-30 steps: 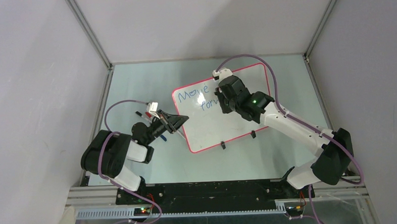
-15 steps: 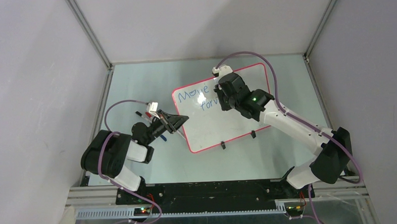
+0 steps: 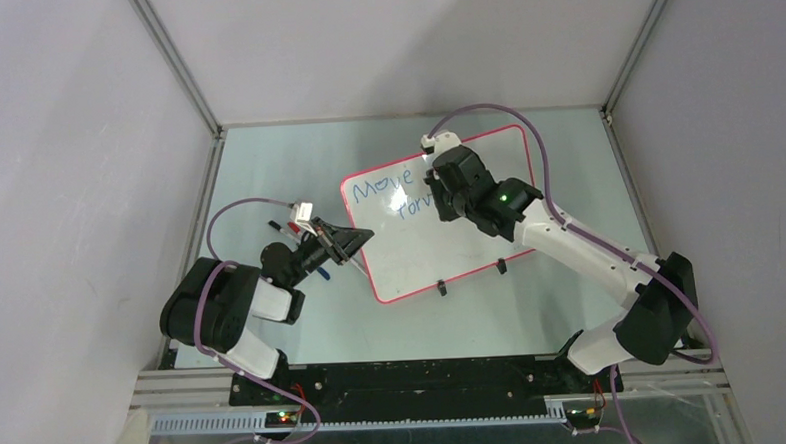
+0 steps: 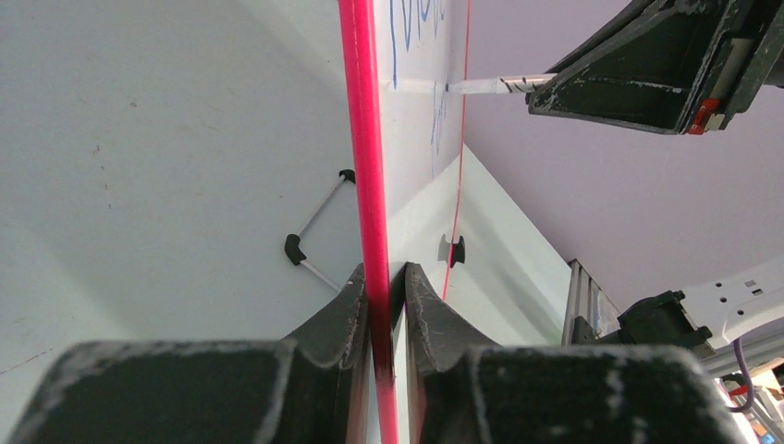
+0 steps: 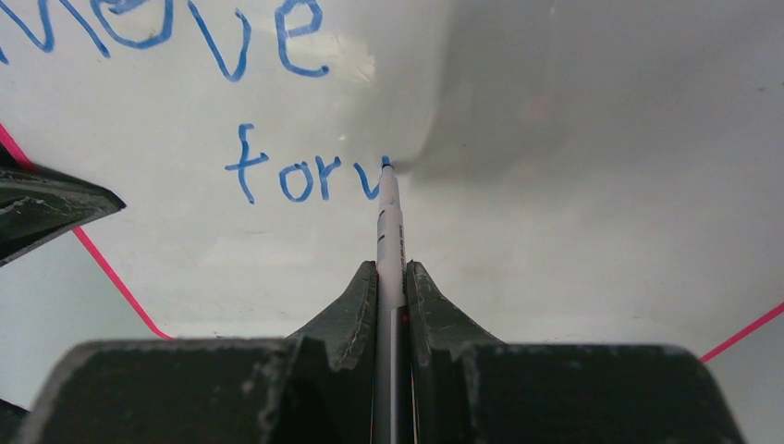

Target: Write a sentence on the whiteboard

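Lately my right tool (image 5: 392, 270), clamped on the white marker (image 5: 390, 222), had barely crept, leaving the blue sentence (image 5: 296, 176) at "Move forv" on the glossy red-framed whiteboard (image 3: 411, 261), whose edge my left tool (image 4: 384, 275) pinched on the desk (image 3: 267, 167).

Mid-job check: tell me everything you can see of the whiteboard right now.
The whiteboard is a glossy white rectangle with rounded corners and a thin red-pink frame. It stands propped at a slant, skewed on the table, with two small black clip feet on its near edge. Its blue handwriting reads "Move" and, below that, an unfinished "forv". The left gripper pinches its left edge. The marker in the right gripper has its tip on the surface.
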`<state>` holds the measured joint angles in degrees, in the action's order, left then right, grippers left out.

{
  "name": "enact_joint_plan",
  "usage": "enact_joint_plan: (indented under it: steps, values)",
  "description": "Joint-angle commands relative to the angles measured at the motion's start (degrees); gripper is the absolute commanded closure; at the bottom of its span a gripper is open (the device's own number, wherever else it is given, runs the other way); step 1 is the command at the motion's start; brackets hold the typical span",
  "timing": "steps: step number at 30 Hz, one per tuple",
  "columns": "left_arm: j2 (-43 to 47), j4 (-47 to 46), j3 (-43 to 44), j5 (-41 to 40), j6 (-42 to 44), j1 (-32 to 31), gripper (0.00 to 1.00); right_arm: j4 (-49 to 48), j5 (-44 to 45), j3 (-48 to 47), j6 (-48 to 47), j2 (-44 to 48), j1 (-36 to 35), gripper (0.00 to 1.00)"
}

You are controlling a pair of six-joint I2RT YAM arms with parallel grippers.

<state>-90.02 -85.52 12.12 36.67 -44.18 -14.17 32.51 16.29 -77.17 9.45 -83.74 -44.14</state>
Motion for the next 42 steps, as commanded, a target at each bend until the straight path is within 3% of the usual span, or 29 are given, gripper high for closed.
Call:
enact_joint_plan:
  steps: [1,42]
  values:
    - [0.0,-2.2,1.24,-1.35,2.61,0.87,1.0,0.52,1.53,1.63,0.8,1.75,0.12,1.0]
    - [-0.05,-2.2,1.27,-1.42,2.69,0.83,1.0,-0.43,-0.27,-3.0,-0.29,0.32,2.56,1.0]
